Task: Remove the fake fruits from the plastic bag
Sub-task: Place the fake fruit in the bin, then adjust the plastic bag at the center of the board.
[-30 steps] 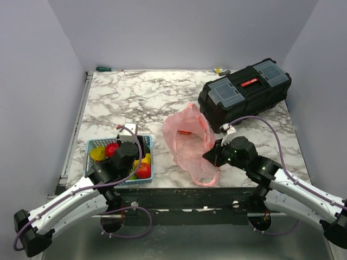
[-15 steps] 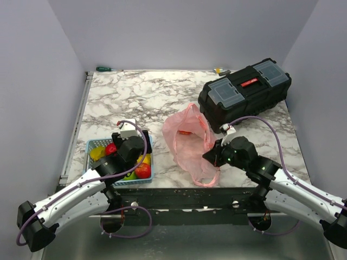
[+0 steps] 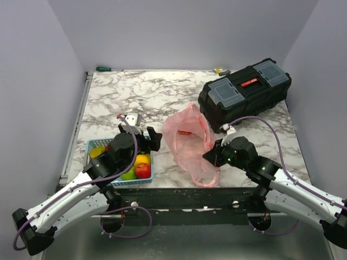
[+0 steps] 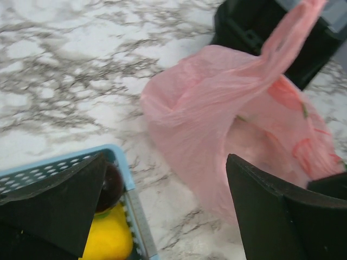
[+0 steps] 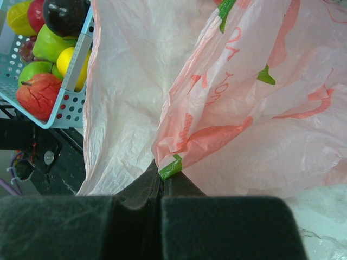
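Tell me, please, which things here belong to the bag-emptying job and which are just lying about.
Job: pink plastic bag, pinched by the right gripper; fake fruits in the blue basket; open left gripper.
Lying about: black toolbox; green-handled screwdriver at the back.

The whole marble table [image 3: 141, 92] is taken in by a fixed camera set high above and behind its near edge, tilted down toward the far side. The left wrist view is taken close and low over the right rim of the blue basket [image 4: 130, 200], facing right and far toward the pink plastic bag [image 4: 206, 119], with some blur. The right wrist view is pressed against that bag and appears to be turned left, so bag and basket are shared by all three views.
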### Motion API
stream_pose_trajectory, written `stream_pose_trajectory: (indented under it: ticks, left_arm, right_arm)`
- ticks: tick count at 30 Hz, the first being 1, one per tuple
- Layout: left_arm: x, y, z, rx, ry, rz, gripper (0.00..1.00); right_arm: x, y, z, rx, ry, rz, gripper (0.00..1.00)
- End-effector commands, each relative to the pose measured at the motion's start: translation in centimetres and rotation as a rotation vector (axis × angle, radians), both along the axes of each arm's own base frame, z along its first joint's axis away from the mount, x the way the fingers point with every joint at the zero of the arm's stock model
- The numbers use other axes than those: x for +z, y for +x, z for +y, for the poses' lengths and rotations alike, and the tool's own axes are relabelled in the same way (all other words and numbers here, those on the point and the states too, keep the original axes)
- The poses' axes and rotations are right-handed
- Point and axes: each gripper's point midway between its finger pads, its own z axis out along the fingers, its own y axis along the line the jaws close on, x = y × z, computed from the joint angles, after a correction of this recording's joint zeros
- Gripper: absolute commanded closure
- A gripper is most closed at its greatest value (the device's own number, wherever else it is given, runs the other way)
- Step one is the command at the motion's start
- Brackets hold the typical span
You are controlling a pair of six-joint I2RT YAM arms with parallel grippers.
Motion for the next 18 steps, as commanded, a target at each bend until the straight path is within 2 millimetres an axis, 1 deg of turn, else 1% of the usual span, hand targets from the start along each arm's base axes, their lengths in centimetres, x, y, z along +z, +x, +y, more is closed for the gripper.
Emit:
stream_pose_trajectory:
  ticks: [1,4,5,7,8,12,15,17,18]
  left_arm:
    - [3.4,-1.4,-5.7,-0.302,-0.102,-0.064,0.1]
    - [3.7,-2.0,-8.7,-0.418,-0.161,-0.026,0.1]
    - [3.7,-2.6,-10.0,-0.489,-0.183,-0.01,0.1]
    - [3.7,-3.2,-12.2,-0.583,-0.226,0.012,0.13]
    - [3.7,-3.4,-13.1,-0.621,-0.245,0.019,0.15]
    - [2.1,-4.1,-16.5,-0.745,-0.258,0.09,0.28]
    - [1.4,-4.7,-17.5,-0.776,-0.266,0.078,0.3]
    - [0.9,-4.5,-17.6,-0.764,-0.264,0.077,0.31]
    - [0.6,-4.4,-17.4,-0.751,-0.255,0.074,0.31]
  right_arm:
    - [0.0,-0.2,0.2,0.023,0.011,-0.011,0.99]
    - [0.0,-0.2,0.2,0.019,0.016,-0.015,0.99]
    - [0.1,-0.1,0.2,0.016,0.018,-0.018,0.99]
    - [0.1,-0.1,0.2,0.018,0.015,-0.017,0.99]
    - [0.1,-0.1,0.2,0.02,0.014,-0.016,0.99]
    - [0.2,0.1,0.2,0.009,0.01,-0.015,0.99]
    - [1.0,0.8,0.0,-0.024,0.003,-0.036,0.99]
    - [2.5,1.5,-0.1,-0.048,0.006,-0.065,0.99]
    - [3.5,1.7,0.2,-0.04,0.014,-0.085,0.99]
